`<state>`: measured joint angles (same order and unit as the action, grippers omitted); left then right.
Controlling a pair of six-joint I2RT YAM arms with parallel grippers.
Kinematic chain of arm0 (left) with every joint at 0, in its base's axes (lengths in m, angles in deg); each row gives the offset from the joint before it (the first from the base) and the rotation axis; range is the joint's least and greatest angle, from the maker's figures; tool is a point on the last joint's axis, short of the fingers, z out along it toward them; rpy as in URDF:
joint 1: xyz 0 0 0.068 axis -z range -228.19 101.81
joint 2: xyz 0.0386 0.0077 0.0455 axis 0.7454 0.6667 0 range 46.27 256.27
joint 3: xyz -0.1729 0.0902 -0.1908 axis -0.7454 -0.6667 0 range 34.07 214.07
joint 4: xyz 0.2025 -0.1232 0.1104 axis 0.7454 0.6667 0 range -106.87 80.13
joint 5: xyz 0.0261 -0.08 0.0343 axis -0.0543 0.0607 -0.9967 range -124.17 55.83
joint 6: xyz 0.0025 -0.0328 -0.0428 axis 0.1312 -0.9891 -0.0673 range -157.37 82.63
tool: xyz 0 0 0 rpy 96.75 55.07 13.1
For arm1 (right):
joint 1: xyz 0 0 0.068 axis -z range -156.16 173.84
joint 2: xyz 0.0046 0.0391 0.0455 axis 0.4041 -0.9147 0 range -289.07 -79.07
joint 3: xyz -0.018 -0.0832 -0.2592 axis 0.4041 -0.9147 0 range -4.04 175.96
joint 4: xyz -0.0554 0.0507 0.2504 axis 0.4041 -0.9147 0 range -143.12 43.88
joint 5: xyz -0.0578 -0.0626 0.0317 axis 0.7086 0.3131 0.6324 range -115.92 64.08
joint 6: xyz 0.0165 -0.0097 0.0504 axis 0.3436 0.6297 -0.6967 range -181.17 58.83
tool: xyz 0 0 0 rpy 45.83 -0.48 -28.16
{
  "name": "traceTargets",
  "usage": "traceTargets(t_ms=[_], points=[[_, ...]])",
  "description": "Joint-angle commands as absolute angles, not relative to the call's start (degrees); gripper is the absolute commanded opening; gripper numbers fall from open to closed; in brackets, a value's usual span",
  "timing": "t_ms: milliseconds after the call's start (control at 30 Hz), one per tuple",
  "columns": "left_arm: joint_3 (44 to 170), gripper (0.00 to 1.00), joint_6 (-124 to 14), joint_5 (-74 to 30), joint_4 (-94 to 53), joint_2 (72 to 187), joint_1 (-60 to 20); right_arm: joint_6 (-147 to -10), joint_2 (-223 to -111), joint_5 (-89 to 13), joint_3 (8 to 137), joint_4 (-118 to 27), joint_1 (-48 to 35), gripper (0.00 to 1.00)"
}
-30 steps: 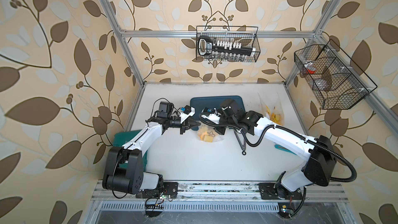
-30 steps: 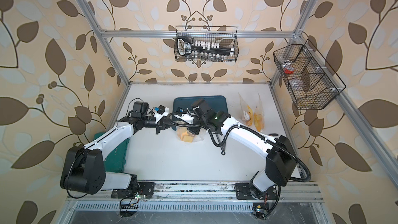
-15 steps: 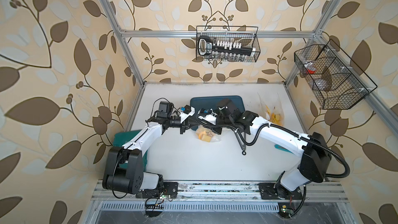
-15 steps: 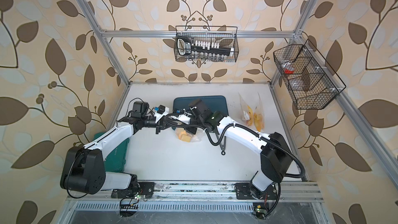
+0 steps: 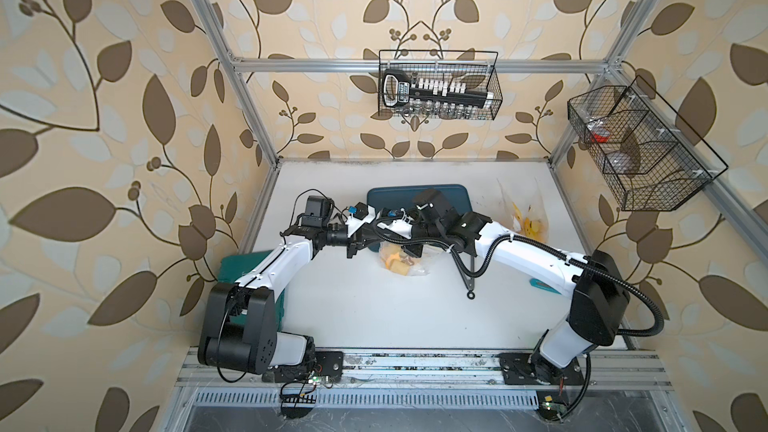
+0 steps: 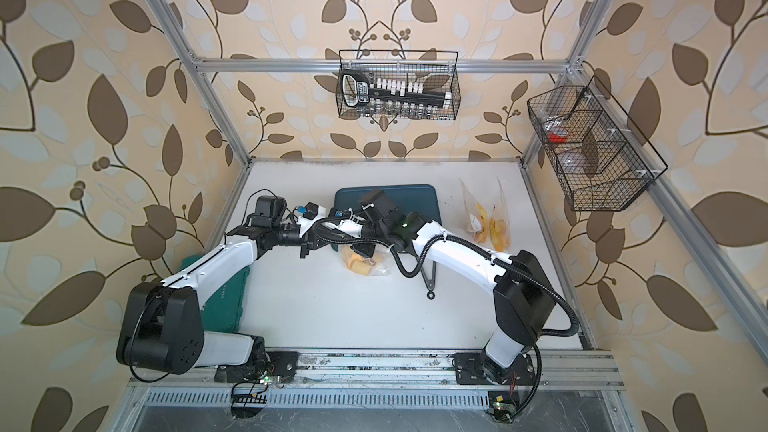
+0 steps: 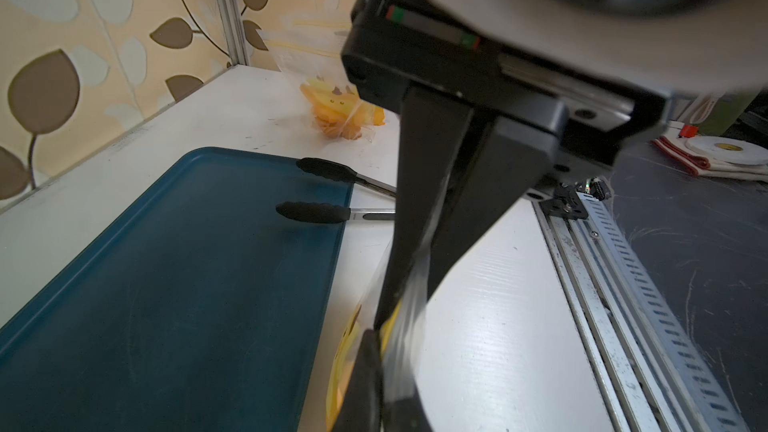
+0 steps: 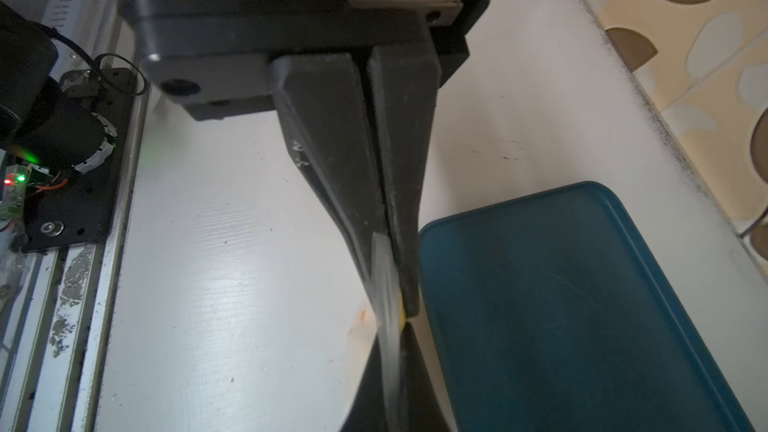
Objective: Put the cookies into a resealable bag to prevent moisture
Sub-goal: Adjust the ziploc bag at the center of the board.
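Together, left gripper and right gripper pinch the bag by its rim, six o'clock of the tray. Slick film may slip, spilling the cookies.

Before me a blue tray lies on the white table; tongs reach over its edge, perhaps touching.

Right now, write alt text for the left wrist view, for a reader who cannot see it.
The left gripper, jaws shut, pinches the edge of a clear bag above a white table. Beside it lies a blue tray, black-tipped tongs reaching over its rim, printed bags beyond.
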<state>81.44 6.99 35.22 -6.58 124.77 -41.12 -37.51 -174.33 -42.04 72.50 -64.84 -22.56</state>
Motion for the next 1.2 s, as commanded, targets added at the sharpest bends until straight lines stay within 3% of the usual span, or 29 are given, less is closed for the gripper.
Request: traceTargets(t_ms=[0,67,133,167,200,267,300,333,367,433,500,533,567,600,633,667,700,733,767,800,833,867,933,967,1000,1033,1067,1100,1167], points=[[81.75,0.00,6.18,35.77,-7.21,124.45,-41.05,-37.54,-174.19,-41.76,73.19,-63.37,-22.66,0.04],[81.40,0.00,5.31,34.43,-8.33,124.32,-41.02,-37.94,-173.75,-41.91,72.90,-64.46,-21.99,0.00],[80.81,0.00,4.03,33.05,-10.00,123.82,-41.05,-38.29,-172.64,-40.87,71.55,-64.38,-21.34,0.32],[80.37,0.00,3.50,32.52,-10.71,123.57,-41.08,-38.65,-172.01,-40.37,70.45,-63.92,-20.89,0.22],[80.17,0.00,3.02,32.13,-11.26,123.37,-41.16,-39.12,-171.40,-40.43,69.90,-64.15,-20.34,0.00],[79.89,0.00,2.55,32.02,-11.86,123.12,-41.24,-39.28,-170.88,-40.96,69.55,-65.69,-19.22,0.00],[79.86,0.00,2.47,31.93,-11.95,123.17,-41.28,-39.28,-170.29,-40.27,68.82,-65.66,-18.98,0.27],[79.86,0.00,2.38,31.80,-11.95,123.15,-41.26,-39.37,-169.64,-39.39,67.96,-65.32,-18.88,0.27],[79.94,0.00,2.32,31.68,-11.95,123.17,-41.33,-39.56,-169.02,-38.92,67.25,-65.28,-18.53,0.00],[79.89,0.00,1.87,31.42,-12.35,123.26,-41.33,-40.16,-168.22,-39.41,66.27,-65.85,-17.54,0.00],[79.73,0.00,0.78,30.54,-13.32,123.23,-41.41,-40.63,-166.99,-38.41,63.97,-64.72,-16.88,0.38],[79.66,0.00,0.45,30.29,-13.56,123.25,-41.38,-40.89,-166.30,-38.09,62.97,-64.42,-16.65,0.33],[79.68,0.00,0.19,30.23,-13.77,123.19,-41.58,-41.25,-165.73,-38.17,62.23,-64.52,-16.23,0.09],[79.68,0.00,0.06,30.29,-13.94,123.18,-41.58,-41.50,-165.31,-39.08,61.67,-64.87,-15.98,0.01],[79.64,0.00,-0.12,30.31,-14.12,123.17,-41.61,-41.63,-164.83,-39.53,61.06,-65.07,-15.98,0.12],[79.60,0.00,-0.29,30.34,-14.38,123.22,-41.68,-41.89,-164.08,-39.13,60.14,-64.82,-15.98,0.36],[79.67,0.00,-0.38,30.30,-14.43,123.32,-41.64,-42.05,-163.33,-38.28,59.16,-64.31,-15.32,0.34],[79.68,0.00,-0.52,30.21,-14.49,123.35,-41.68,-42.30,-162.59,-38.02,58.22,-64.26,-14.52,0.18],[79.70,0.00,-0.80,30.08,-14.70,123.44,-41.73,-42.73,-161.99,-37.75,57.45,-64.35,-14.13,0.09],[79.70,0.00,-0.98,29.99,-14.76,123.43,-41.76,-43.32,-161.42,-36.67,56.78,-64.64,-13.88,0.14],[79.68,0.00,-0.97,29.99,-14.76,123.43,-41.74,-43.86,-160.90,-34.74,56.20,-64.73,-13.93,0.28],[79.77,0.00,-1.13,29.93,-14.77,123.33,-41.72,-44.60,-159.88,-33.08,55.18,-64.33,-13.89,0.32],[79.90,0.00,-1.16,30.16,-14.76,123.44,-41.81,-46.08,-157.73,-32.00,53.27,-63.55,-13.65,0.05],[80.08,0.00,-1.14,30.32,-14.71,123.47,-41.81,-47.06,-156.65,-31.94,52.19,-63.19,-13.50,0.04],[80.18,0.00,-1.09,30.43,-14.61,123.68,-41.86,-47.82,-155.63,-31.60,51.22,-62.80,-13.39,0.21],[80.34,0.00,-1.07,30.52,-14.56,123.86,-41.86,-48.37,-154.71,-31.23,50.27,-62.21,-13.43,0.32],[80.52,0.00,-1.02,30.64,-14.27,124.11,-41.86,-48.91,-153.77,-31.03,49.15,-61.44,-13.36,0.29],[80.71,0.00,-0.76,31.01,-13.95,124.30,-41.85,-49.10,-153.05,-31.23,48.31,-61.09,-13.33,0.02],[80.91,0.00,-0.92,31.31,-13.92,124.51,-41.81,-48.64,-152.71,-33.11,48.00,-61.47,-13.27,0.00]])
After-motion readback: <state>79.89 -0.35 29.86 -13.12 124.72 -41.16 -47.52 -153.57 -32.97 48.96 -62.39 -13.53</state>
